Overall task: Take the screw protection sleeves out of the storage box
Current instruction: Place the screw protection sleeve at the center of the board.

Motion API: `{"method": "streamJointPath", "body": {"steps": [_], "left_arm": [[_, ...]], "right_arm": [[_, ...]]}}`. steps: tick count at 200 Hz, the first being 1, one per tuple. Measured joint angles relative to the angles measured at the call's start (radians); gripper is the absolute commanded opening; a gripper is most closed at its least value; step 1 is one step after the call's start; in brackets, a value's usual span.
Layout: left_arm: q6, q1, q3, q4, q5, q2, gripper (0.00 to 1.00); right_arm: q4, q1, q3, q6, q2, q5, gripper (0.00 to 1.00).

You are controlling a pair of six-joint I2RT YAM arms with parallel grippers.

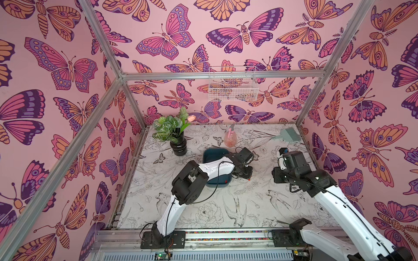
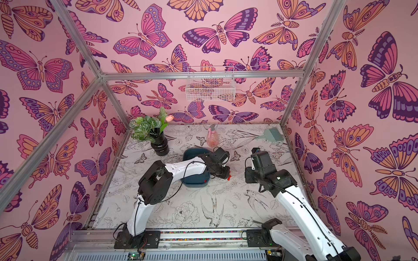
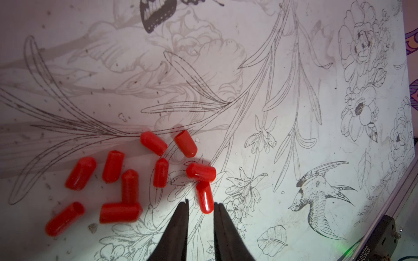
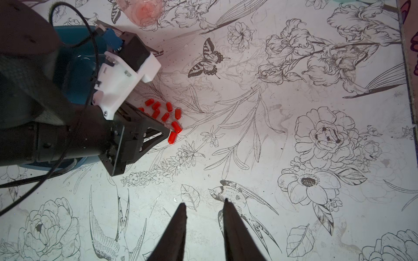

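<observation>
Both top views: bright, even, diffuse light, with wide-angle bowing at the edges. Wrist views: dimmer, pinkish cast. Soft shadows beside the screw protection sleeves [image 3: 200, 172], nearest ones slightly blurred.

In both top views we are looking steeply down from high over the arms' base end, from almost the same spot, taking in the whole table [image 1: 248, 203] and the walls. From the left wrist we are peering close onto the table, past the left gripper [image 3: 201, 202], at the screw protection sleeves [image 3: 160, 171]. From the right wrist we are looking from farther back, past the right gripper [image 4: 204, 202], sharing those sleeves [image 4: 168, 107] and catching the left gripper [image 4: 168, 133] from outside.
</observation>
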Motion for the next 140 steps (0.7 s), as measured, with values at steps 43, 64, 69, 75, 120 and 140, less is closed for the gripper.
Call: {"method": "streamJointPath", "body": {"steps": [43,64,69,75,120,140], "left_arm": [[0.01,0.0,0.008,-0.003,-0.01,-0.001,0.26],[0.017,0.0,0.01,-0.013,-0.018,-0.015,0.26],[0.018,0.0,0.01,-0.016,-0.019,-0.02,0.27],[0.018,0.0,0.01,-0.019,-0.022,-0.026,0.27],[0.032,0.019,-0.016,-0.031,-0.063,-0.196,0.29],[0.033,0.035,-0.049,-0.024,-0.079,-0.285,0.3]], "right_arm": [[0.0,0.0,0.0,0.0,0.0,0.0,0.32],[0.0,0.0,0.0,0.0,0.0,0.0,0.32],[0.0,0.0,0.0,0.0,0.0,0.0,0.32],[0.0,0.0,0.0,0.0,0.0,0.0,0.32],[0.0,0.0,0.0,0.0,0.0,0.0,0.32],[0.0,0.0,0.0,0.0,0.0,0.0,0.32]]}}
